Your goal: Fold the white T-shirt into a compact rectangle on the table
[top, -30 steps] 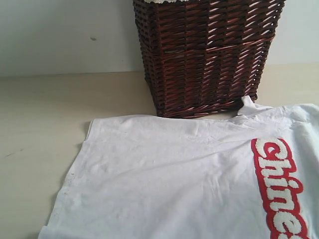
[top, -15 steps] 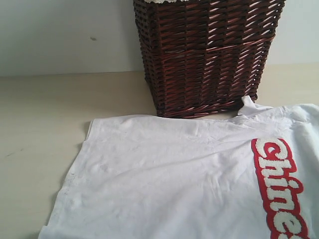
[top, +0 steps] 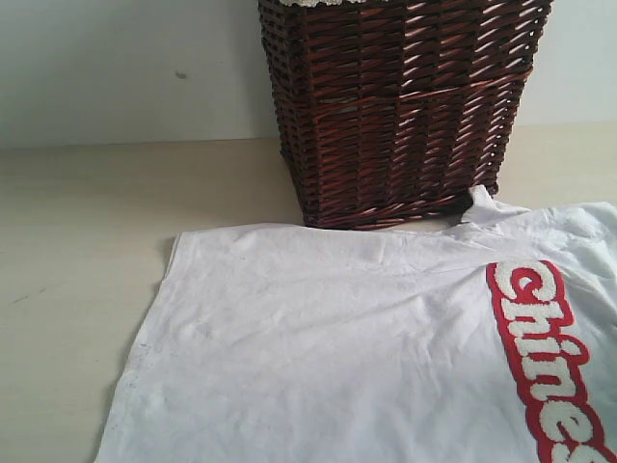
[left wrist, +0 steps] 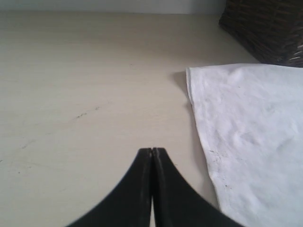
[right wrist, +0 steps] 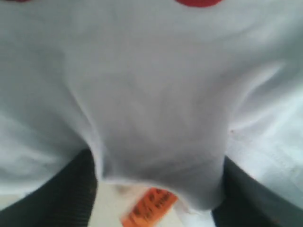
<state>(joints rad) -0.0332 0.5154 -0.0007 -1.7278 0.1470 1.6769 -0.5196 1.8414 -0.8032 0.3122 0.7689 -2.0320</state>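
Observation:
The white T-shirt (top: 337,338) lies spread flat on the table (top: 77,222), with its red-outlined lettering (top: 545,357) at the right. Neither gripper shows in the exterior view. In the left wrist view my left gripper (left wrist: 152,150) is shut and empty, over bare table just beside the shirt's (left wrist: 251,127) edge. In the right wrist view my right gripper (right wrist: 157,158) is pressed close onto the shirt (right wrist: 151,85). A bunched fold of cloth fills the gap between its dark fingers (right wrist: 71,198), which stand well apart. The orange neck tag (right wrist: 149,205) peeks out below the fold.
A tall dark brown wicker basket (top: 395,106) stands at the back, touching the shirt's far edge; its corner shows in the left wrist view (left wrist: 270,28). A pale wall rises behind the table.
The shirt has shifted slightly: the lettering has bunched up toward the back, with more of it in view, and the near left hem corner has drawn in. The basket has not moved.

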